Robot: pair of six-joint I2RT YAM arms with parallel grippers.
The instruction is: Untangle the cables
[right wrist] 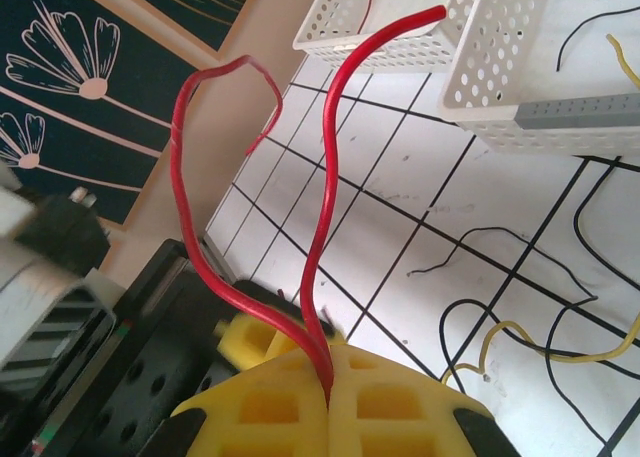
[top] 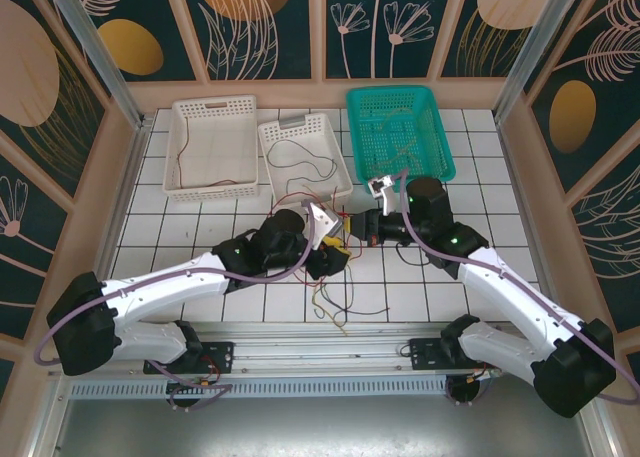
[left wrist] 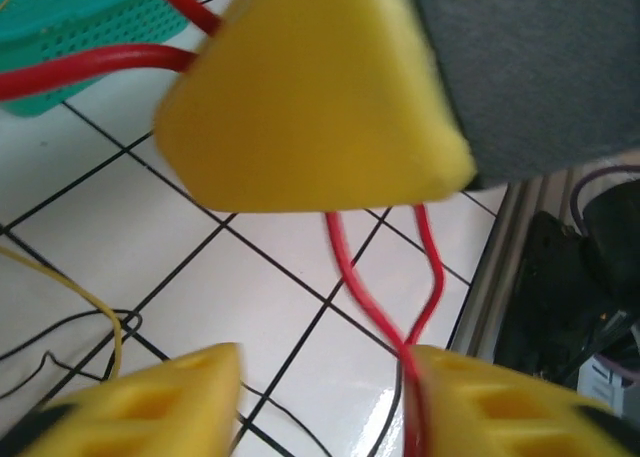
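The right wrist view shows the right gripper point(right wrist: 328, 382) clamped on a red cable point(right wrist: 318, 217). The left wrist view shows the left gripper point(left wrist: 320, 387) standing apart above the table point(left wrist: 120, 237), with this cable passing inside it.

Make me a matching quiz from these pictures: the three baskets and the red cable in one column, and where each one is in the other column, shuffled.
1. teal perforated plastic basket
2. large white perforated plastic basket
3. smaller white perforated plastic basket
4. thin red cable

A. pinched in the right pincer
B. back left of the table
C. back right of the table
D. between the other two baskets

Pairs: 1-C, 2-B, 3-D, 4-A
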